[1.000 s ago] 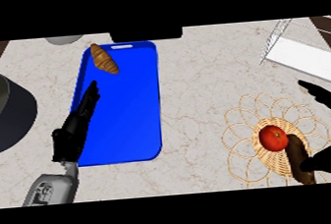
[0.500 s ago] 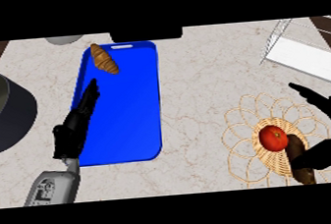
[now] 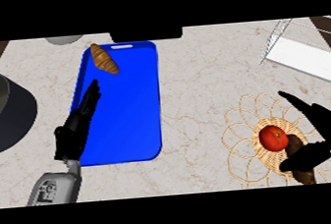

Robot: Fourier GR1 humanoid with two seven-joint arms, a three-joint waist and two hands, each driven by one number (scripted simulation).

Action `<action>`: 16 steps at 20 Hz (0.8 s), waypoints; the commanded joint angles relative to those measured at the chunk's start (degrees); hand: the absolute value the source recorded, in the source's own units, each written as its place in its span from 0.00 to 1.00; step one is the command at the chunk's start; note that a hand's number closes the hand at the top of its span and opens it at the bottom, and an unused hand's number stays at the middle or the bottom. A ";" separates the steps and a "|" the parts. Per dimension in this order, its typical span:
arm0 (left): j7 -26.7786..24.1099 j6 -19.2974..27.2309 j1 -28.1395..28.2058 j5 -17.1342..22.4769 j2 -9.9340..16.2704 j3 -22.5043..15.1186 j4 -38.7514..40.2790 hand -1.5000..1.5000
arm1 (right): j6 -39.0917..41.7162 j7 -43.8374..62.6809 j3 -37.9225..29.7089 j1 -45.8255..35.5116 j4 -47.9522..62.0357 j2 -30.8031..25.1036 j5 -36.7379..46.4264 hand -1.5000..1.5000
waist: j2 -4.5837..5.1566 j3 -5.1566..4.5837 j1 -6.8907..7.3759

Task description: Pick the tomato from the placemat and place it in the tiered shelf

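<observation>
Right hand [image 3: 328,130] hovers beside the tomato [image 3: 273,138] on the woven placemat [image 3: 244,127], fingers spread apart, thumb below it; left hand [image 3: 75,131] rests flat, fingers straight.

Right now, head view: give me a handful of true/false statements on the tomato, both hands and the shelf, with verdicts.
1. The tomato lies on the woven placemat. True.
2. The right robot hand is closed around the tomato. False: its fingers and thumb are spread beside the tomato, not round it.
3. The left robot hand rests with straight fingers at the blue board's left edge. True.
4. The croissant sits on the placemat. False: it lies at the blue board's top.
5. The tomato is in the tiered shelf. False: the shelf stands apart, upper right.
</observation>
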 commanded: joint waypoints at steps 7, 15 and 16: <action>1.04 -1.24 -0.68 -1.71 -0.85 1.47 -1.31 0.50 | 0.61 -2.19 -1.77 -4.24 6.71 2.28 4.55 0.00 | 0.00 0.00 0.06; 1.62 -2.13 1.85 -2.35 -1.73 1.56 -3.01 0.50 | 0.61 -6.33 -1.71 -2.48 8.07 3.75 6.83 0.00 | -0.02 0.00 0.04; 3.21 -4.82 -0.89 0.52 0.49 4.19 -2.74 0.50 | -2.28 -7.46 -0.29 -4.67 13.21 5.06 8.82 0.00 | 0.02 0.00 0.15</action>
